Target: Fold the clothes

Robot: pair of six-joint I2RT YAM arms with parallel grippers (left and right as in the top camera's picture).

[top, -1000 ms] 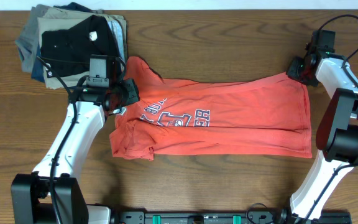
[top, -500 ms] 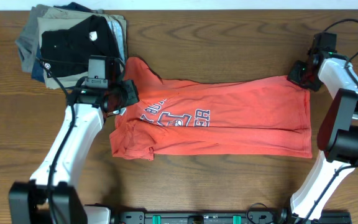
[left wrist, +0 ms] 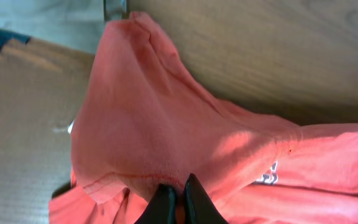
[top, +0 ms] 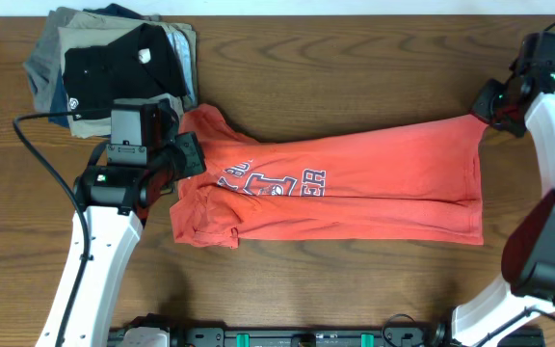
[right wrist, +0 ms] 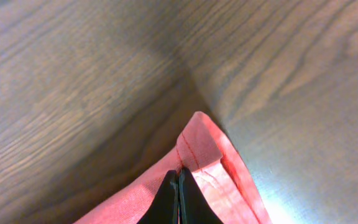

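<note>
The coral-red T-shirt (top: 355, 188) lies stretched sideways across the table, with its block lettering (top: 273, 180) at the left. My left gripper (top: 183, 154) is shut on the shirt's left upper part, and the cloth (left wrist: 148, 124) drapes away from the jaws (left wrist: 178, 194) in the left wrist view. My right gripper (top: 497, 104) is shut on the shirt's far right hem corner (right wrist: 194, 146), with the jaws (right wrist: 178, 180) pinching the stitched edge. The shirt's upper edge is lifted and pulled taut between the two grippers.
A pile of folded garments, with a black one (top: 114, 63) on top carrying a white tag (top: 145, 55), sits at the back left corner, close to my left arm. Bare wooden table (top: 355, 67) lies behind and in front of the shirt.
Both grippers moved outward, left to the left and right to the right and up. The shirt's upper edge has stretched out longer between them.
</note>
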